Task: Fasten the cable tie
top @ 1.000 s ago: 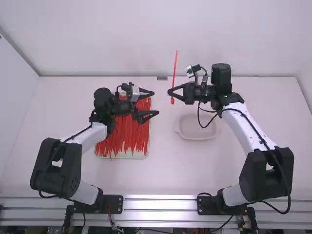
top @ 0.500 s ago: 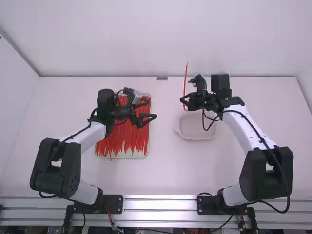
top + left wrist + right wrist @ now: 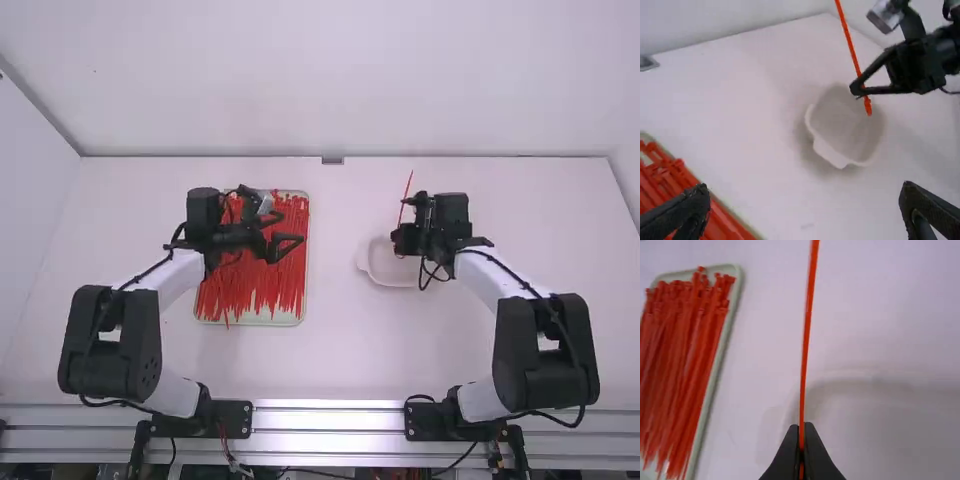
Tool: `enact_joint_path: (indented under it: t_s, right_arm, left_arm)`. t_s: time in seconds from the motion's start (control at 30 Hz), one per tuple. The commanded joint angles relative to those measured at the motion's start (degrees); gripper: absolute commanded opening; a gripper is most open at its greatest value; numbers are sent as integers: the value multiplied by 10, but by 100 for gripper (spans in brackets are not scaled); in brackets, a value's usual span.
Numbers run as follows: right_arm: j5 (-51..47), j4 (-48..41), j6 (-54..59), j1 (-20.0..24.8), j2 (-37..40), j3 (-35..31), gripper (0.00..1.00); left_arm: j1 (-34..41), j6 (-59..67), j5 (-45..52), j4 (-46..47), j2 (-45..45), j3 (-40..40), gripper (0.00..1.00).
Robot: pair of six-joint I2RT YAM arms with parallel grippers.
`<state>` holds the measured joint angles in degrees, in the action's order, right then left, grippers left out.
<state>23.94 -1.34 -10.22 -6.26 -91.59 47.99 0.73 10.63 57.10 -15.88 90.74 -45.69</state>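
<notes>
A single red cable tie (image 3: 405, 195) (image 3: 807, 340) stands nearly upright, and my right gripper (image 3: 403, 238) (image 3: 801, 437) is shut on its lower end. It hangs just over the white bowl (image 3: 375, 262). The left wrist view looks across at that right gripper (image 3: 865, 90), the cable tie (image 3: 847, 45) and the bowl (image 3: 840, 150). My left gripper (image 3: 275, 230) (image 3: 805, 192) is open and holds nothing, well above the pile of red cable ties (image 3: 250, 280) on the pale tray (image 3: 303, 290).
The tray of red ties (image 3: 675, 370) lies left of the bowl, with bare white table between them. A white back wall runs along the far table edge. Open table surrounds both arms.
My right gripper has carried the cable tie down and to the right, from mid-air to just over the bowl. The left gripper has drawn back and lowered over the tray.
</notes>
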Motion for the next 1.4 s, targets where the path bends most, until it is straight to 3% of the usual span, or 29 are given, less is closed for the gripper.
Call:
enact_joint_path:
  t_s: [0.0, 0.27, 0.53, 0.6, 0.63, 0.7, 0.93, 1.07, 1.2, 1.37]
  right_arm:
    - [-67, 17, -34, -2, 11, -22, 0]
    - [-121, 60, -63, -2, 11, -57, 0]
    - [-205, 58, -63, -38, 11, -56, 0]
    - [-212, 59, -63, -42, 11, -56, 6]
    - [-215, 61, -63, -43, 11, -56, 19]
    - [-214, 61, -63, -40, 11, -56, 32]
    - [-199, 61, -63, -23, 18, -55, 58]
    - [-197, 52, -63, -23, 50, -55, 64]
    - [-193, 28, -63, -24, 88, -55, 66]
    - [-193, -49, -86, -24, 173, -56, 73]
  left_arm:
    - [-11, 20, 59, 0, 2, 1, 99]
    - [-10, 7, 54, 0, 2, 0, 99]
    - [-6, 8, 55, 3, 2, 0, 99]
    - [-4, 8, 55, 4, 2, 0, 99]
    - [-4, 7, 54, 5, 2, 0, 99]
    - [-4, 8, 54, 7, 2, 0, 99]
    - [-4, -3, 84, 13, -5, 0, 99]
    - [-3, -38, 49, 31, -29, 0, 99]
    - [-4, -38, 91, 37, -66, 0, 99]
    - [-3, -132, 47, 53, -137, 0, 99]
